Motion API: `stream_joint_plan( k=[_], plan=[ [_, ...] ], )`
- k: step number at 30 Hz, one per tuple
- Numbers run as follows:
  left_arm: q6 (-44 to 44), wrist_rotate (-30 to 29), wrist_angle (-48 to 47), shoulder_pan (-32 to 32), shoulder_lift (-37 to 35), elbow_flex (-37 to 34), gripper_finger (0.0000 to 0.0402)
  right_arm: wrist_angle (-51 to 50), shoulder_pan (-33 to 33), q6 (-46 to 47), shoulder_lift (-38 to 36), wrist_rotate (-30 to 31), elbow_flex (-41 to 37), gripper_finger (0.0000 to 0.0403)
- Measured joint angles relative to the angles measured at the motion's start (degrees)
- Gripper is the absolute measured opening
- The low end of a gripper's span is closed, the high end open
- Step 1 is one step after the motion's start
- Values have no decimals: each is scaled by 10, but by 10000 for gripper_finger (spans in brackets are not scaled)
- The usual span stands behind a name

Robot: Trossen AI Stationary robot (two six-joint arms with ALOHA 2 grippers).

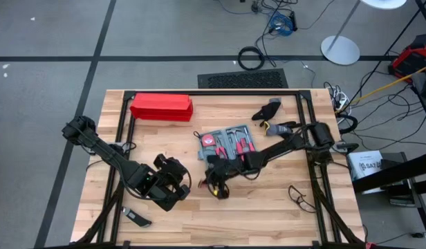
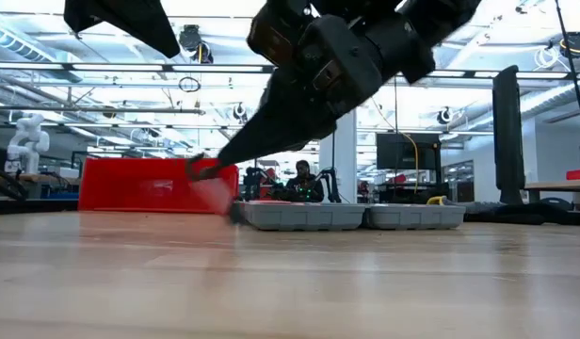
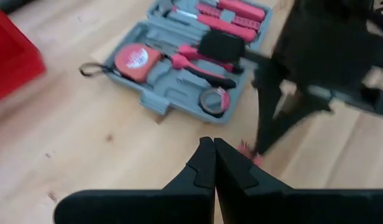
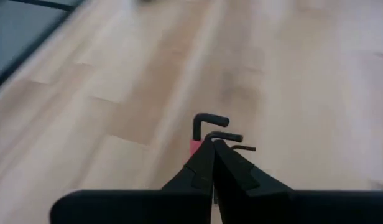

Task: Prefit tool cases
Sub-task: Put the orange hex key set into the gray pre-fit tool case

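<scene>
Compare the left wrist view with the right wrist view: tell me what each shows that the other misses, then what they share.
Only the left wrist view shows the open tool case with its tape measure and red-handled tools, plus the right arm beside it. Only the right wrist view shows the right gripper shut on a small set of bent hex keys with a red holder. Both show the wooden table and shut fingers, the left gripper holding nothing.

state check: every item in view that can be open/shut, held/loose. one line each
tool case: open flat on the table, tools in its recesses
hex keys: in the right gripper's tips, just above the wood
right gripper: shut on the hex keys, in front of the case
left gripper: shut, empty, left of the case
red box: closed, at the far edge
</scene>
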Motion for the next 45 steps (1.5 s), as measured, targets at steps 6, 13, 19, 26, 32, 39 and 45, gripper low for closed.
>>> stream_joint_plan(
  k=[6,13,19,26,32,39,45],
  plan=[
    [12,-77,-62,0,0,0,4,-124,-49,14,-63,91,0,0],
    [46,-174,-83,2,2,0,4,-164,-122,129,-74,104,0,0],
    [131,-279,-84,6,23,0,4,-170,-138,230,-63,110,0,0],
    [205,-308,-83,28,41,-4,4,-144,-133,340,-63,132,0,0],
    [218,-338,-93,31,45,-26,4,-142,-115,406,-62,168,0,0],
    [221,-395,-100,32,45,-43,4,-102,-96,463,-13,181,0,0],
    [216,-380,-99,32,45,-62,4,-89,-96,475,8,192,0,0]
  ],
)
